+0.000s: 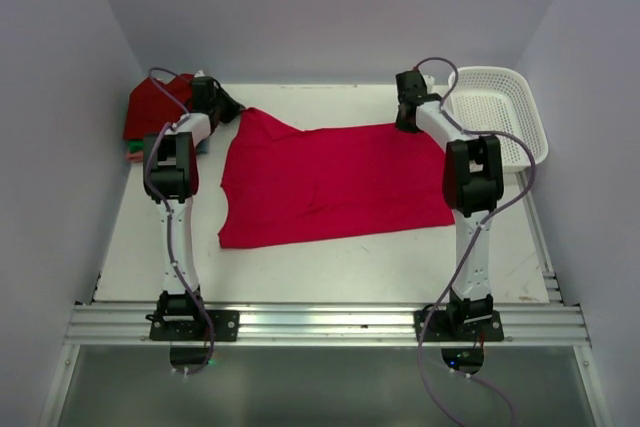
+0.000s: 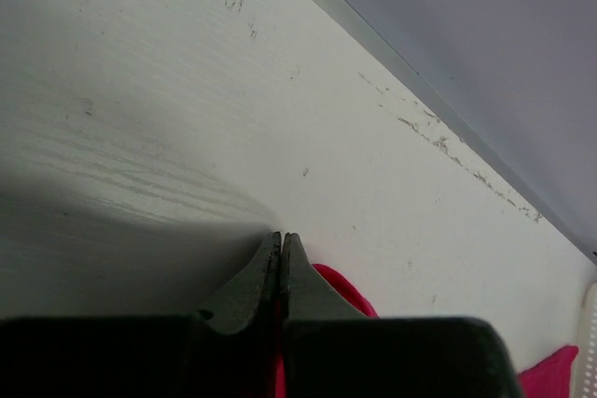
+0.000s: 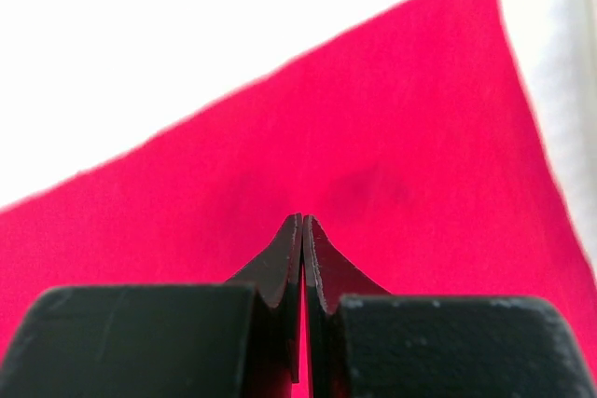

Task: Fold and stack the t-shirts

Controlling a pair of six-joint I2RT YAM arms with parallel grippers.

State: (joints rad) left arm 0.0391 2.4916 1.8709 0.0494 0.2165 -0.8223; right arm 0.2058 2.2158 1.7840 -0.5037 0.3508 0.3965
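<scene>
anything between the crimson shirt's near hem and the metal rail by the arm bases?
Nothing there. In the top view, only bare white table runs from the crimson shirt hem to the metal rail.

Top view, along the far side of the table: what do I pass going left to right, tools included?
Folded stack → left tool → shirt → right tool → basket.
</scene>
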